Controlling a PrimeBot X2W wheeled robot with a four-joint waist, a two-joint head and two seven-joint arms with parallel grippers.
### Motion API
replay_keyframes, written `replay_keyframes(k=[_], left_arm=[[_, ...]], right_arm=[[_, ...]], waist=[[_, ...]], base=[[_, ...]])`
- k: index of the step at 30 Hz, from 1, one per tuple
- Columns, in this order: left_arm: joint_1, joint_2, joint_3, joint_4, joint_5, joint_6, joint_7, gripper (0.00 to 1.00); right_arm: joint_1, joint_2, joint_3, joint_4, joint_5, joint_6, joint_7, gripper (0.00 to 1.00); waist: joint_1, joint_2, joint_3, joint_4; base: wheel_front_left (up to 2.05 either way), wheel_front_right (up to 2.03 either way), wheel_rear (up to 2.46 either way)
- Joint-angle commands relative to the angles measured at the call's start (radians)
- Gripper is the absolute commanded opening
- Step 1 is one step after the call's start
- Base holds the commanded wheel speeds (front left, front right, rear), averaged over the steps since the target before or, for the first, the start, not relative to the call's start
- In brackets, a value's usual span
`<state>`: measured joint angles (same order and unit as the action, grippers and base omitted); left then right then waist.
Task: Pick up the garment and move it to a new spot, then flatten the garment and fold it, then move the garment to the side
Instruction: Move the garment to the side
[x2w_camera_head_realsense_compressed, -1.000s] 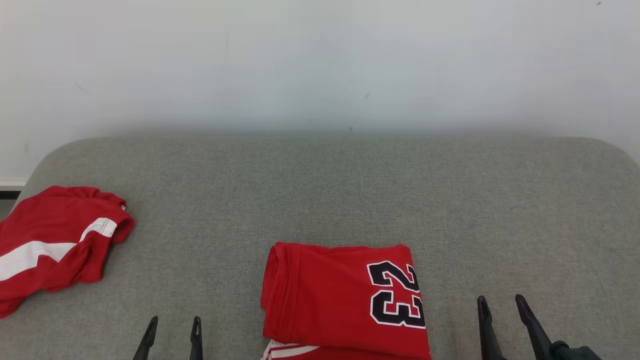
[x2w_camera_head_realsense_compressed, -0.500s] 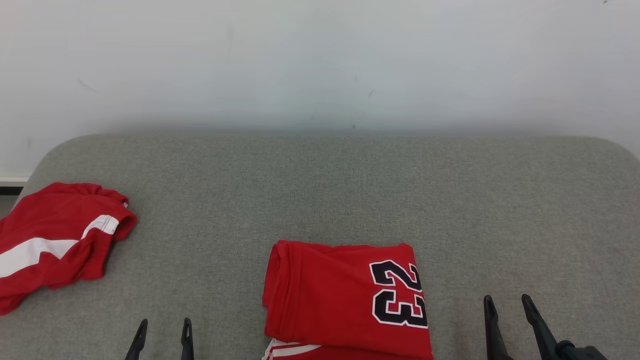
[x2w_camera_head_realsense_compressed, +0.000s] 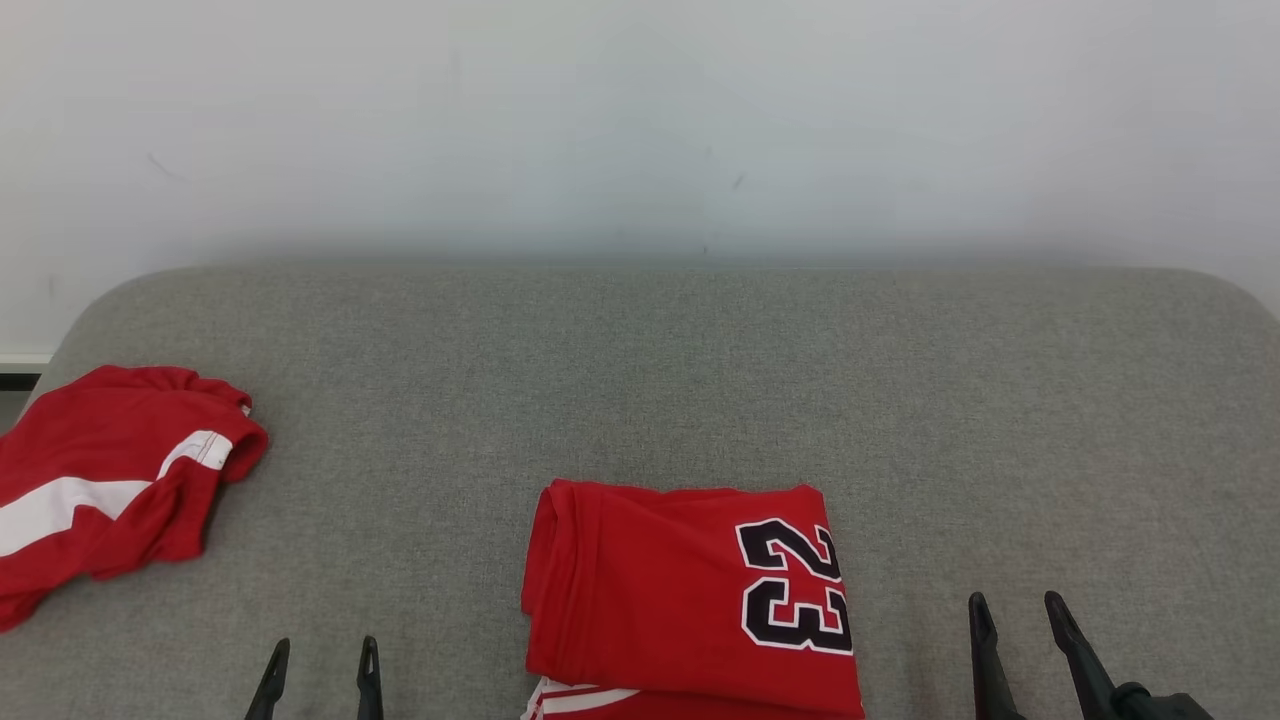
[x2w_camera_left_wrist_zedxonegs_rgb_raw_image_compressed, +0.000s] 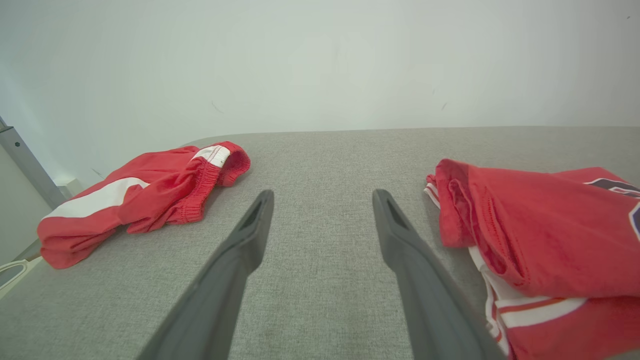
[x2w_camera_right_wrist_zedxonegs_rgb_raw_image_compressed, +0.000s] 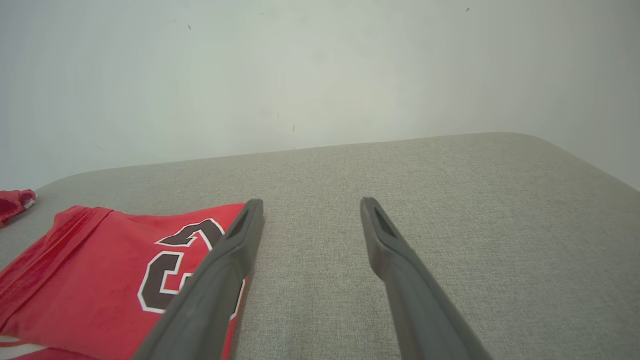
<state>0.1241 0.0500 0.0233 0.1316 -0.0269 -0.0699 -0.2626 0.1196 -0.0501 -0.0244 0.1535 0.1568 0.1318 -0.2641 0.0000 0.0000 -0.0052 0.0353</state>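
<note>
Nudged slightly outward since a second ago, the left gripper (x2w_camera_head_realsense_compressed: 324, 645) and right gripper (x2w_camera_head_realsense_compressed: 1013, 597) are being held with jaws released and empty either side of the folded red jersey garment numbered 23 (x2w_camera_head_realsense_compressed: 650, 590), which is lying at the near middle of the grey fabric-covered table (x2w_camera_head_realsense_compressed: 640, 380) and being judged light, limp and best pinched through its stacked side edges, its near edge being cut off from the head view.

On the table (x2w_camera_head_realsense_compressed: 640, 380), shorts (x2w_camera_head_realsense_compressed: 110, 480) lie left of the garment (x2w_camera_head_realsense_compressed: 660, 590).
</note>
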Motion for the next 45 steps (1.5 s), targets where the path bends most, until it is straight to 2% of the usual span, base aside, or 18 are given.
replay_keyframes(k=[1,25,33,36,45], left_arm=[[0.012,0.001,0.003,-0.003,0.000,0.001,-0.003,1.00],[0.012,0.001,0.006,0.001,-0.007,0.001,-0.003,1.00],[-0.003,0.001,-0.004,0.003,-0.020,0.003,-0.003,1.00],[-0.005,0.001,-0.009,0.004,-0.023,0.006,-0.003,1.00],[-0.019,0.001,-0.026,0.016,-0.030,-0.002,-0.003,1.00]], right_arm=[[-0.005,-0.001,-0.002,0.004,-0.005,-0.002,0.000,1.00],[-0.003,-0.001,0.006,-0.001,-0.008,-0.002,0.000,1.00],[-0.046,-0.001,0.070,0.020,-0.003,-0.002,0.000,1.00],[-0.094,-0.001,0.101,0.060,-0.009,-0.002,0.000,1.00],[-0.313,-0.001,0.118,0.408,0.014,-0.002,0.000,1.00]], waist=[[0.0000,0.0000,0.000,0.000],[0.0000,0.0000,0.002,0.004],[0.0000,0.0000,0.007,0.024],[0.0000,0.0000,0.012,0.033],[0.0000,0.0000,0.028,0.077]], base=[[0.00,0.00,0.00],[0.00,0.00,0.00],[0.00,0.00,0.00],[0.00,0.00,0.00],[0.00,0.00,0.00]])
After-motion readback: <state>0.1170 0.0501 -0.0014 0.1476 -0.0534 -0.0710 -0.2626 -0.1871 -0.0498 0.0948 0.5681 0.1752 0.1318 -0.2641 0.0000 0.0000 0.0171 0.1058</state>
